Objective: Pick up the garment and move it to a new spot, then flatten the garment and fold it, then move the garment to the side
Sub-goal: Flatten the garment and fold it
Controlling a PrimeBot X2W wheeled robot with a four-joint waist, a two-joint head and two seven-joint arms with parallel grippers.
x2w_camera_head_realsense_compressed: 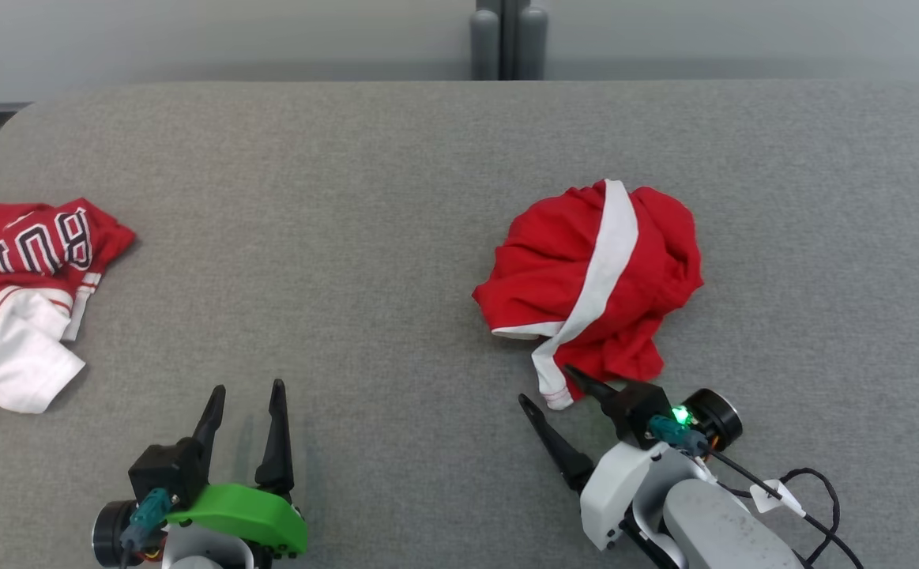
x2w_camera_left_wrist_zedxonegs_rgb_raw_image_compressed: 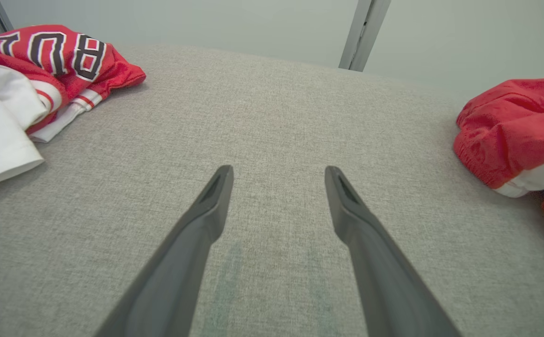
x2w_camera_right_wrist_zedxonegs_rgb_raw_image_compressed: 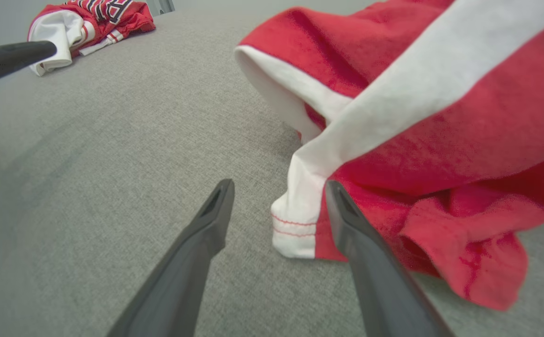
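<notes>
The garment (x2w_camera_head_realsense_compressed: 538, 269) is a crumpled red heap with a white stripe, lying right of centre on the grey fabric surface (x2w_camera_head_realsense_compressed: 348, 197). My right gripper (x2w_camera_head_realsense_compressed: 546, 385) stands open at its near edge, fingers on either side of the white-hemmed corner. In the right wrist view the garment (x2w_camera_right_wrist_zedxonegs_rgb_raw_image_compressed: 440, 131) is close up and its white corner lies between the open fingers of my right gripper (x2w_camera_right_wrist_zedxonegs_rgb_raw_image_compressed: 279, 183). My left gripper (x2w_camera_head_realsense_compressed: 247, 387) is open over bare surface at the lower left, nothing between its fingers. From my left gripper (x2w_camera_left_wrist_zedxonegs_rgb_raw_image_compressed: 279, 168) the garment (x2w_camera_left_wrist_zedxonegs_rgb_raw_image_compressed: 505, 126) lies far to the right.
A second piece of clothing, a red and white jersey with lettering (x2w_camera_head_realsense_compressed: 24, 269), lies at the left edge of the surface, also visible as the jersey (x2w_camera_left_wrist_zedxonegs_rgb_raw_image_compressed: 42, 51) and the jersey (x2w_camera_right_wrist_zedxonegs_rgb_raw_image_compressed: 89, 18). Grey posts (x2w_camera_head_realsense_compressed: 509, 39) stand behind the far edge. A black cable (x2w_camera_head_realsense_compressed: 807, 490) loops off my right forearm.
</notes>
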